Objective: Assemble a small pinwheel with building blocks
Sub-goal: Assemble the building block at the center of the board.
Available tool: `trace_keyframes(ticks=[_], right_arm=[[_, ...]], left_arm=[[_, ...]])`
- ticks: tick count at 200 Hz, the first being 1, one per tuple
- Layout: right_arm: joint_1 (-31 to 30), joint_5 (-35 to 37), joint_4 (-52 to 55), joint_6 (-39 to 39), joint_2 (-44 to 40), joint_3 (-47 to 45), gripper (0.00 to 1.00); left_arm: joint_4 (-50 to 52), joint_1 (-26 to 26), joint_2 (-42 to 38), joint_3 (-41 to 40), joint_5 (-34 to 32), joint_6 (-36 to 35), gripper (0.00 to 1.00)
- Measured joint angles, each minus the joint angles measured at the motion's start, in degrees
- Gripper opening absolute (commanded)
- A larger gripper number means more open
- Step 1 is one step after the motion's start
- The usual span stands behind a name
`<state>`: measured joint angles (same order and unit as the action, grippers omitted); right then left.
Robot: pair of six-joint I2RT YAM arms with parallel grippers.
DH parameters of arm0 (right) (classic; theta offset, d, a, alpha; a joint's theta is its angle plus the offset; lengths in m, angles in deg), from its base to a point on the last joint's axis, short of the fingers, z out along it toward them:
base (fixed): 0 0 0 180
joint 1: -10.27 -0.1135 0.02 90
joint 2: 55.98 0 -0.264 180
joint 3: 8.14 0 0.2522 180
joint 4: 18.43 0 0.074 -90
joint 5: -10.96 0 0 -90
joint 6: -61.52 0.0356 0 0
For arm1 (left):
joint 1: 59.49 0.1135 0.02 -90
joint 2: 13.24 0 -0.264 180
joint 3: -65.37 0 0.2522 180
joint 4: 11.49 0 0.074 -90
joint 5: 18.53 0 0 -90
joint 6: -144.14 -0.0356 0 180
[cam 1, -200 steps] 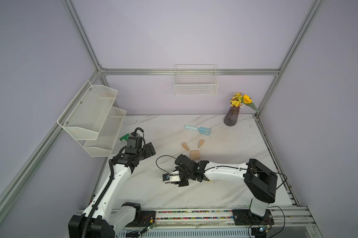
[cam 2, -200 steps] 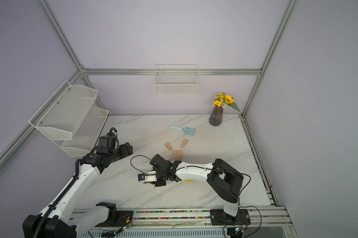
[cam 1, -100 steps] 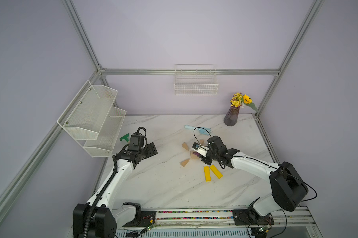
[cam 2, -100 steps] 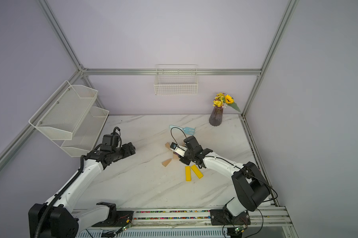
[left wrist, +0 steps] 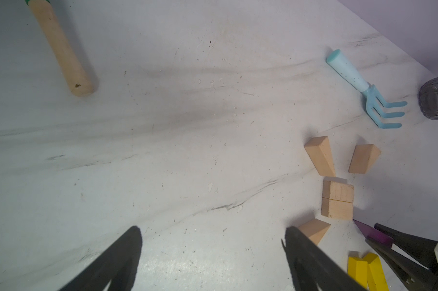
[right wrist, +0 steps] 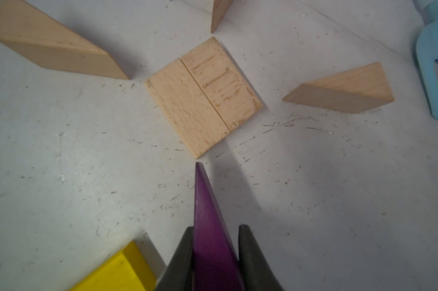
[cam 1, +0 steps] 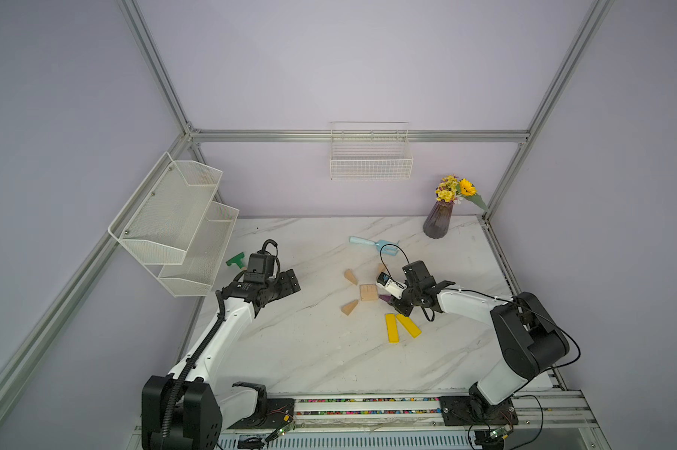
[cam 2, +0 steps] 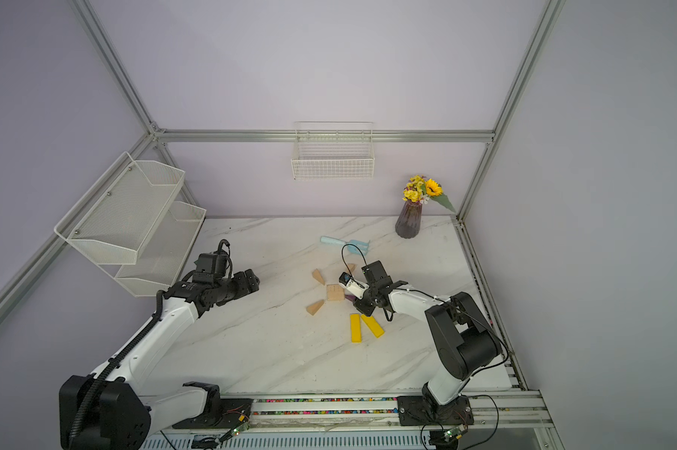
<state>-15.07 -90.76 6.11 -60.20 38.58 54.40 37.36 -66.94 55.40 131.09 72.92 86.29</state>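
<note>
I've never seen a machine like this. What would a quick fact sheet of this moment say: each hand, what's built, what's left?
Right hand: shut on the purple wedge block
Left hand: open, holding nothing
Hub: two tan rectangular wooden blocks side by side, forming a square
Blades laid: three tan wooden wedges around the square, each slightly apart from it
Purple wedge tip: aimed at a hub corner, small gap
Stem: two flat yellow bars in a V, not joined to the hub
Unused: light-blue toy rake, green-headed toy hammer
</note>
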Motion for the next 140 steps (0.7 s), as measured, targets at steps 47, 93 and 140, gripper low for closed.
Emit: trace_keyframes(ticks=[47, 93, 140], right_arm=[[0.3, -1.0, 0.0, 0.0, 0.5, -0.4, 0.13], [1.1, -1.3, -0.1, 0.0, 1.4, -0.5, 0.13], [2.0, -1.4, -0.1, 0.0, 1.4, -0.5, 0.22]], left_arm=[[-0.3, 0.0, 0.5, 0.0, 0.3, -0.1, 0.9], [-0.3, 0.0, 0.9, 0.0, 0.8, -0.2, 0.91], [-0.3, 0.0, 0.9, 0.0, 1.1, -0.2, 0.91]])
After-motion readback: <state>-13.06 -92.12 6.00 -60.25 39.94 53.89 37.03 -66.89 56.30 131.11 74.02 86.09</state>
